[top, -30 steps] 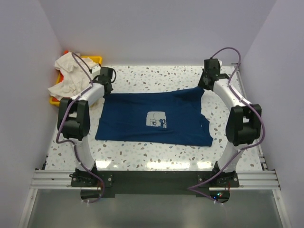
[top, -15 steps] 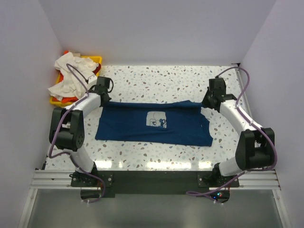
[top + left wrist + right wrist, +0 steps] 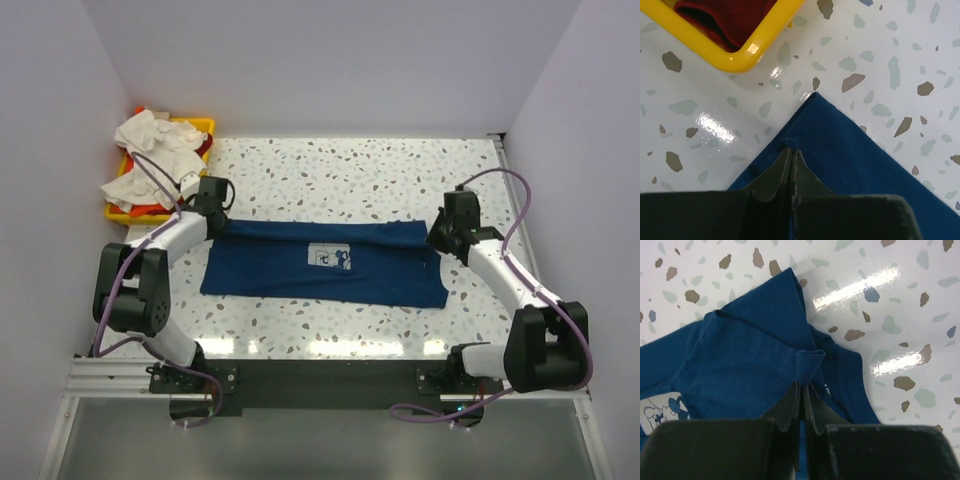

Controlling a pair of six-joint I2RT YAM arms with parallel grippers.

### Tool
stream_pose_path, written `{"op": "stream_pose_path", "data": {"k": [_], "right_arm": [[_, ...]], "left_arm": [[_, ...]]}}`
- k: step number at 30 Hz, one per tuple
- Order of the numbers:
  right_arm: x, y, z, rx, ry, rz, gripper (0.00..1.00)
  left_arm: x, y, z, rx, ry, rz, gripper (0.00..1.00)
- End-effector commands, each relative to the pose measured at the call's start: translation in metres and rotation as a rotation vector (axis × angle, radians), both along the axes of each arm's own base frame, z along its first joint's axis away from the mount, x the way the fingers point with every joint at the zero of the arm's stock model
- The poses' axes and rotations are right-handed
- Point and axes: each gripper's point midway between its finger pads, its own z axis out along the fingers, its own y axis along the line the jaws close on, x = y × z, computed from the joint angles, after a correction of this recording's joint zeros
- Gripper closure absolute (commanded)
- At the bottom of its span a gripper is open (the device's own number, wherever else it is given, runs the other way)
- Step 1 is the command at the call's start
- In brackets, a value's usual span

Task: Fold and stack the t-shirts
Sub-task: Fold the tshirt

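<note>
A dark navy t-shirt [image 3: 320, 265] with a small pale cartoon print [image 3: 329, 257] lies across the middle of the table, its far edge folded forward over the print's top. My left gripper [image 3: 216, 222] is shut on the fold's left corner [image 3: 790, 145], low over the table. At the right end my right gripper [image 3: 436, 237] is shut on a bunched pinch of navy fabric [image 3: 809, 362] beside the collar [image 3: 847, 385]. White t-shirts [image 3: 150, 150] and an orange-red one [image 3: 150, 208] are heaped in the yellow tray [image 3: 205, 125] at the back left.
The yellow tray's rounded corner [image 3: 735, 60], with dark red cloth [image 3: 730, 17] inside, lies just beyond the left gripper. Lilac walls close in the speckled table [image 3: 340, 165] at the back and sides. A black rail [image 3: 320, 375] runs along the near edge.
Both grippers have pulled the shirt's far edge toward the near side and down, folding it over the body. The navy shape is now a narrower band and the print is partly covered.
</note>
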Motion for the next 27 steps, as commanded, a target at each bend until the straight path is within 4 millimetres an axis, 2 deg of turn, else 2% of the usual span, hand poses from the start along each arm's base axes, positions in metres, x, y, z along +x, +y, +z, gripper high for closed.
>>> {"op": "stream_pose_path", "data": {"k": [1, 7, 15, 21, 27], "right_arm": [[0.000, 0.005, 0.002, 0.048, -0.047, -0.009, 1.00], [-0.013, 0.010, -0.010, 0.078, -0.031, -0.004, 1.00], [-0.021, 0.013, -0.002, 0.111, -0.059, -0.001, 1.00], [-0.032, 0.019, -0.010, 0.152, -0.052, 0.001, 0.99], [-0.042, 0.025, -0.008, 0.194, -0.074, 0.015, 0.99]], "left_arm": [[0.007, 0.004, 0.018, -0.024, -0.090, 0.039, 1.00], [-0.001, 0.003, 0.015, -0.040, -0.100, 0.042, 1.00], [-0.004, 0.003, 0.018, -0.042, -0.110, 0.041, 1.00], [-0.009, 0.003, 0.015, -0.052, -0.114, 0.048, 1.00], [-0.015, 0.003, 0.012, -0.062, -0.124, 0.047, 1.00]]}}
